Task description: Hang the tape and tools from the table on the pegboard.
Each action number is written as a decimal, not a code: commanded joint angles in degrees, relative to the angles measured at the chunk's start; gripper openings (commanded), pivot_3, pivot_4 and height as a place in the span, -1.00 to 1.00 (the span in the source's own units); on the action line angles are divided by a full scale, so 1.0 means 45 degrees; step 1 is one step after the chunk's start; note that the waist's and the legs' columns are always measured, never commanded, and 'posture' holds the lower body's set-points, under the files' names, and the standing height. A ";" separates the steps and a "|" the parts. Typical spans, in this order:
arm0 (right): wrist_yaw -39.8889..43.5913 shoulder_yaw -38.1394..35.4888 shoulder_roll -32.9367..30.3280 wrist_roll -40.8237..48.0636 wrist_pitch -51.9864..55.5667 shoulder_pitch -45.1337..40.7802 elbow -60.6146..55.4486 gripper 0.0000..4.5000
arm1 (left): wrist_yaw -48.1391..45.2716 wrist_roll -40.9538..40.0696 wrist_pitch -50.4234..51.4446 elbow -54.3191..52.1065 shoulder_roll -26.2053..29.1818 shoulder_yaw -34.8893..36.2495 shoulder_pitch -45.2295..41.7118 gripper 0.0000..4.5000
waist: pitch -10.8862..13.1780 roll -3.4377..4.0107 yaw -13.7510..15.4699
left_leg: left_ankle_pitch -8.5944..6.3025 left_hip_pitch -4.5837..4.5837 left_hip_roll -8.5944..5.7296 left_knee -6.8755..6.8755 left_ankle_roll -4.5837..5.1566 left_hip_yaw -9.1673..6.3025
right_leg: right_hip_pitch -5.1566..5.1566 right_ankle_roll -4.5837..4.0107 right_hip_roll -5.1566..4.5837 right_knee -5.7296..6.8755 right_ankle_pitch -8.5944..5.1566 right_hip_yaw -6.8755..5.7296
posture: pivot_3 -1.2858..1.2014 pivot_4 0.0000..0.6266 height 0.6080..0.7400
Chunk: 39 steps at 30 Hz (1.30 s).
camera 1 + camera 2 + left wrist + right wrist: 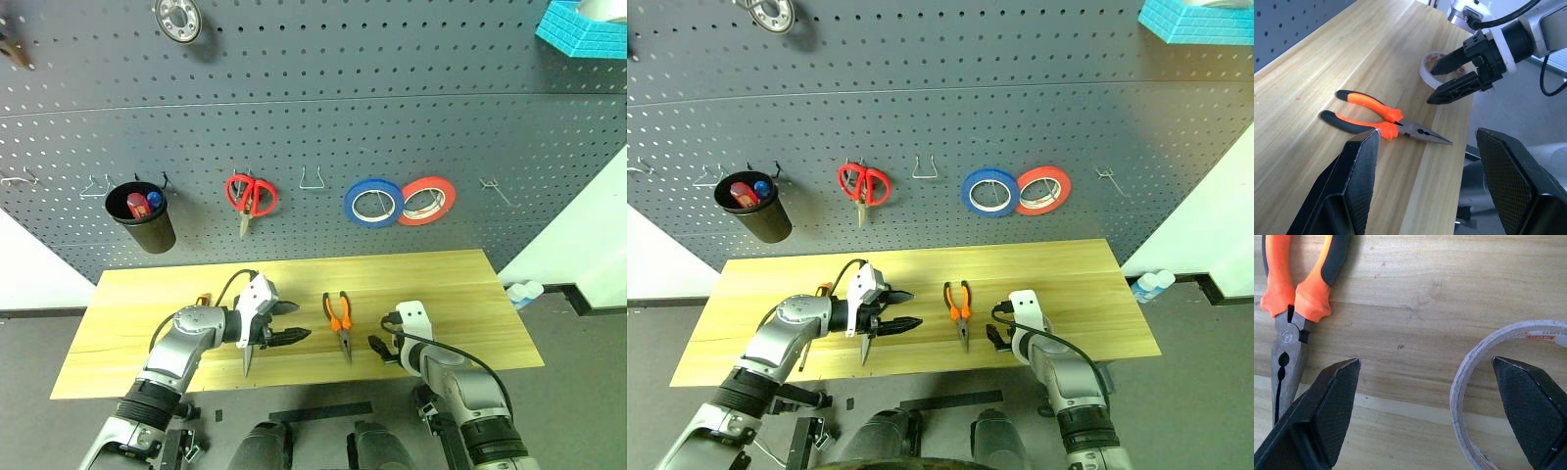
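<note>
A dark grey pegboard [323,117] is filling the wall behind a light wooden table [441,279], with red-handled scissors [251,196], a blue roll [373,203], a red roll [427,200] and a black cup [143,217] hanging on its hooks. The small orange-and-black pliers [339,321] are lying flat near the middle of the table, and the whitish ring of tape [1484,391] is lying flat by the front edge beside them. The right gripper [1435,401] is hovering with its fingers spread wide, one tip over the tape's hole, grasping nothing, while the left gripper [284,321] is pointing sideways toward the pliers, released and empty, above a slim blade [246,360] lying on the wood.
</note>
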 commanded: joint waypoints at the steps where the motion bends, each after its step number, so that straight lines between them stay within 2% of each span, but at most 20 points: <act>1: -0.0021 -0.0082 0.0081 -0.0085 -0.0254 -0.0148 0.0064 0.74 | 0.0030 -0.0218 0.0008 -0.0475 0.0108 0.0184 0.0039 0.48 | 0.0001 -0.0001 -0.0003 | 0.0000 0.0000 0.0000 -0.0001 0.0000 0.0000 | -0.0001 0.0000 0.0000 0.0000 0.0000 0.0000 | 0.02 -0.52 0.97; 2: -0.0018 -0.0087 0.0080 -0.0084 -0.0277 -0.0165 0.0098 0.65 | 0.0046 -0.0224 0.0014 -0.0492 0.0121 0.0205 0.0039 0.48 | 0.0002 0.0001 -0.0005 | 0.0000 0.0000 0.0000 -0.0002 0.0000 0.0000 | -0.0002 0.0000 0.0000 0.0000 0.0000 0.0000 | 0.02 -0.52 0.97; 4: -0.0010 -0.0098 0.0079 -0.0084 -0.0306 -0.0195 0.0146 0.32 | 0.0069 -0.0230 0.0019 -0.0499 0.0136 0.0228 0.0025 0.48 | 0.0002 0.0000 0.0002 | 0.0000 0.0000 0.0000 -0.0004 0.0000 0.0000 | -0.0003 0.0000 0.0000 0.0000 0.0000 0.0000 | 0.02 -0.52 0.97; 8: -0.0012 -0.0146 0.0092 -0.0085 -0.0298 -0.0263 0.0155 -0.21 | 0.0100 -0.0251 0.0025 -0.0524 0.0151 0.0267 -0.0036 0.48 | 0.0002 0.0000 0.0004 | 0.0000 0.0000 0.0000 -0.0005 0.0000 0.0000 | -0.0004 0.0000 0.0000 -0.0001 0.0000 0.0000 | 0.02 -0.52 0.97; 10: -0.0012 -0.0194 0.0076 -0.0081 -0.0315 -0.0305 0.0187 -0.55 | 0.0115 -0.0266 0.0024 -0.0529 0.0144 0.0282 -0.0090 0.48 | 0.0003 0.0001 0.0005 | 0.0000 0.0000 0.0000 -0.0007 0.0000 0.0000 | -0.0004 0.0000 0.0000 -0.0002 0.0000 0.0000 | 0.02 -0.53 0.97; 13: -0.0009 -0.0273 0.0035 -0.0079 -0.0348 -0.0383 0.0245 -0.94 | 0.0122 -0.0283 0.0013 -0.0475 0.0121 0.0303 -0.0197 0.48 | 0.0002 0.0000 0.0001 | 0.0000 0.0000 0.0000 -0.0010 0.0000 0.0000 | -0.0006 0.0000 0.0000 -0.0002 0.0000 0.0000 | 0.02 -0.53 0.97; 29: -0.0057 -0.0600 -0.0099 -0.0062 -0.0559 -0.0435 0.0103 -0.97 | -0.0065 -0.0377 -0.0210 -0.0162 0.0032 0.0337 -0.0491 0.48 | 0.0002 0.0000 -0.0001 | 0.0000 0.0000 0.0000 -0.0017 -0.0001 0.0000 | -0.0010 0.0000 0.0000 -0.0006 0.0000 -0.0001 | 0.01 -0.57 0.97; 39: 0.0375 -0.1337 -0.0809 0.0198 -0.0520 0.0625 -0.1442 -0.97 | -0.0954 -0.1066 -0.0280 -0.0556 0.0473 0.0706 -0.0382 0.48 | 0.0001 -0.0001 -0.0003 | 0.0000 -0.0002 0.0000 -0.0017 -0.0001 0.0001 | -0.0012 0.0000 0.0000 -0.0006 0.0000 -0.0001 | 0.00 -0.59 0.97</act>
